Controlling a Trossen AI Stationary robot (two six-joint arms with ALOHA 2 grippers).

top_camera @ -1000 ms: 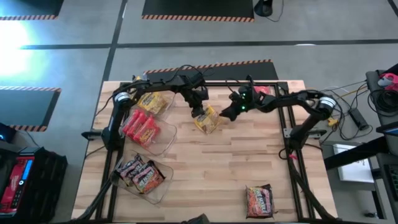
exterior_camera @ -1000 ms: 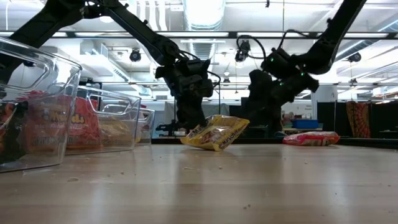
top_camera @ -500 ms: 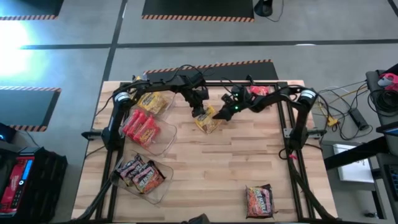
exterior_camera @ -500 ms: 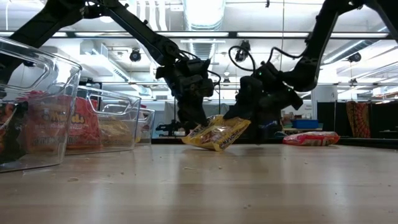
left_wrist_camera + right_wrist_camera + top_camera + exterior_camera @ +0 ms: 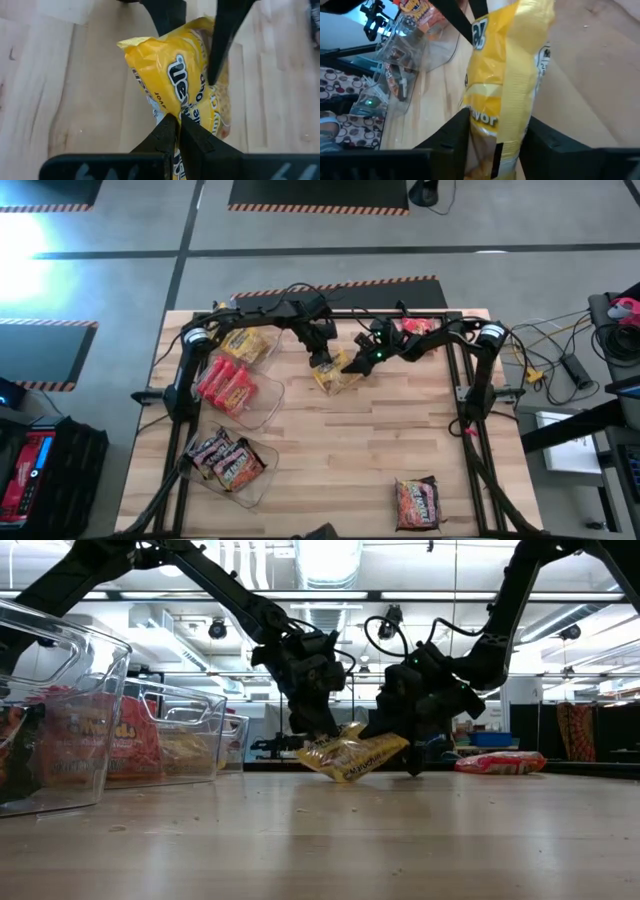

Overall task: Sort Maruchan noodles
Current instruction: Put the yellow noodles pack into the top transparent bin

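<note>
- High view, left side of frame: three clear bins stand along the counter edge, holding yellow, red and dark packets in turn.
- Upper centre: left hand is clenched on one corner of the yellow noodle packet, which tilts with its low edge near the counter.
- Just right of it: right hand straddles the packet's other end, fingers flanking the wrapper; whether they pinch it, cannot tell.
- Judgement: a handover. The right should bite firmly on the seam before the left lets go, both kept level to avoid tearing.
- Upper right: a red packet lies behind the right arm.
- Lower right: an orange packet waits unsorted.
</note>
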